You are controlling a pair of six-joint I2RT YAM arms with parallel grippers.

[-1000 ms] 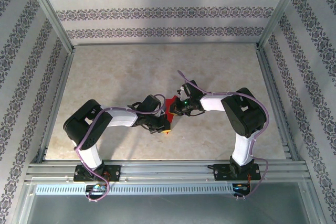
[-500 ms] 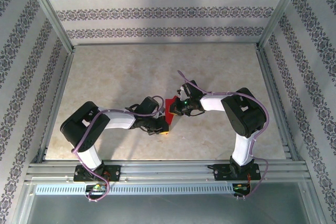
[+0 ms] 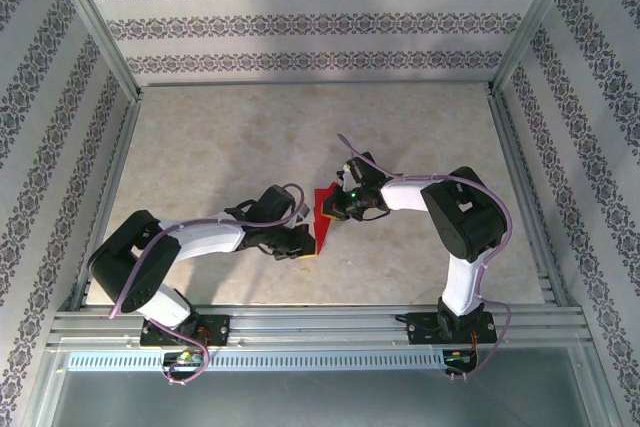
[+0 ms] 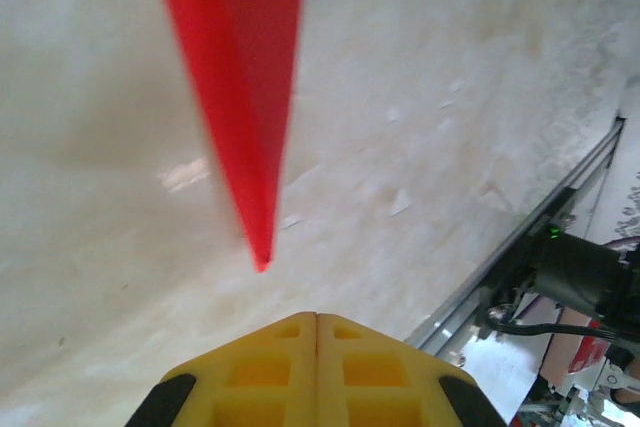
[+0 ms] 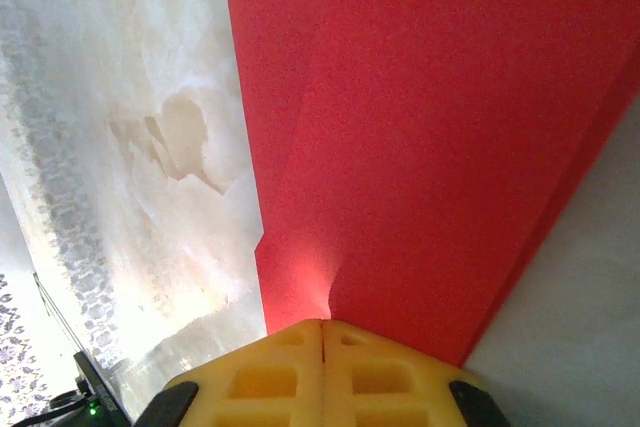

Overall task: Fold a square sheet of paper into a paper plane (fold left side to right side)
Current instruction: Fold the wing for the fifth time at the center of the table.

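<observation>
Left arm has pulled back since the earlier frame: elbow swung out toward the left rail, left gripper (image 3: 299,244) slid a touch nearer the arm bases. Right arm unchanged.

Left fingers are clamped together on nothing. In the left wrist view the yellow tips (image 4: 317,319) sit just short of the red point of the paper plane (image 4: 240,77), not touching it.

Right gripper (image 3: 334,209) is also clenched. In the right wrist view its tips (image 5: 323,327) meet at the near edge of the red paper (image 5: 440,147), touching it. I can't tell whether any paper is pinched between them or whether they only press it down.

The paper lies flat mid-table between the two grippers (image 3: 321,217), already folded narrow and pointed, with overlapping layers visible from the right wrist.

My read: the left has finished a crease pass and is clearing off while the right pins the work. Folding looks well along. I'd check the crease before the next fold.

Surface: pale marbled table (image 3: 220,147), matte with some glare, nothing else on it near the paper. Room: patterned striped wallpaper panels (image 3: 300,27) on three sides, aluminium frame rail (image 3: 320,322) along the near edge.
</observation>
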